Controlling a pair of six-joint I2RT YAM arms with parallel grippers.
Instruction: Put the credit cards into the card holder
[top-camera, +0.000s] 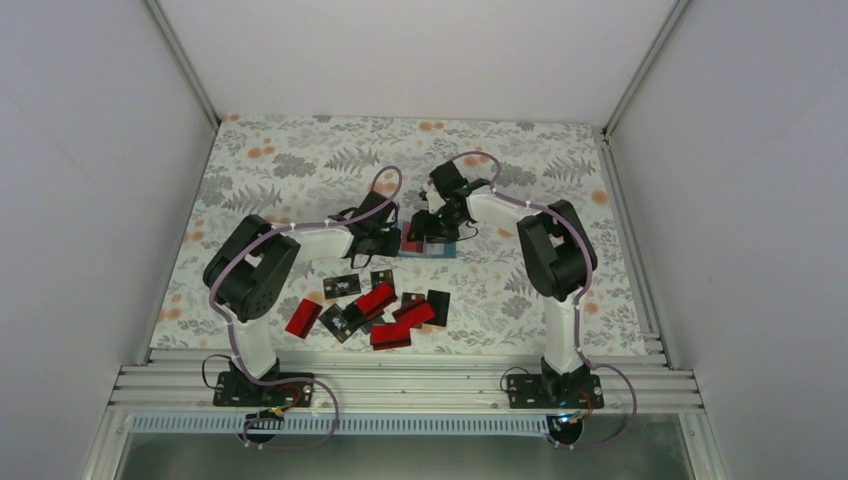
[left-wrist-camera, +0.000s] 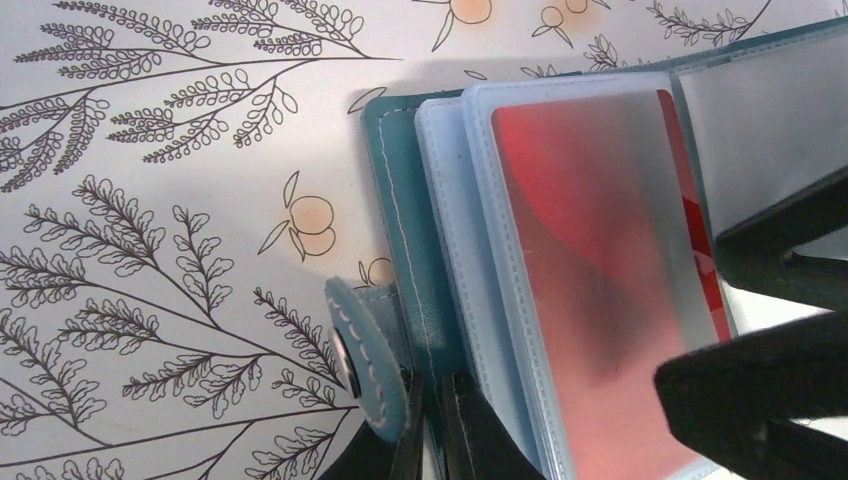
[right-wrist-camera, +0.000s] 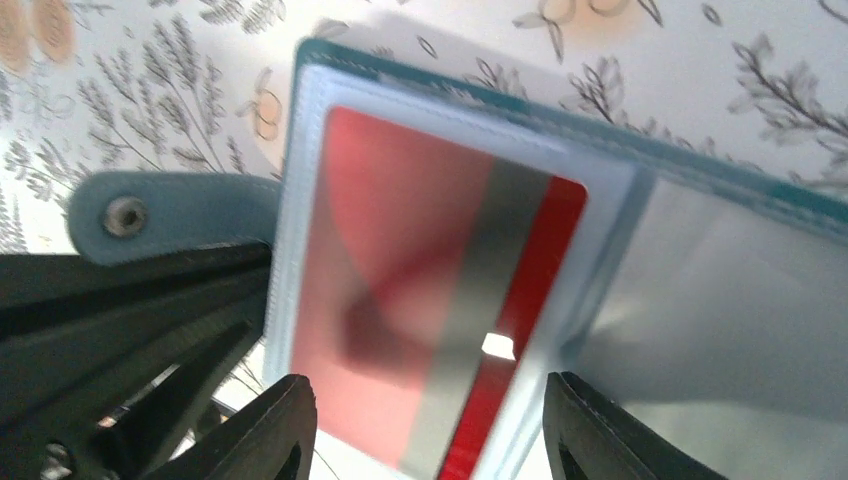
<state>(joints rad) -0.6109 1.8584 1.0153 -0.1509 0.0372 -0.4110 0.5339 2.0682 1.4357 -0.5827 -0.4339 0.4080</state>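
Back edge of the table (top-camera: 330, 140): bare cloth from corner to corner, lots of room.
Middle: the card holder (top-camera: 440, 250) lies open here. The left gripper (top-camera: 385, 243) pinches its left edge and the right gripper (top-camera: 425, 232) hangs over it, jaws apart. A tight spot.
Front edge: the credit cards (top-camera: 375, 305) lie in a heap, some on top of others, and block the way.
Front right corner: bare cloth beside the right arm (top-camera: 550, 250).
Left side: the left arm (top-camera: 300, 240) reaches across.
Edges: walls (top-camera: 90, 200) stand left, right and back.
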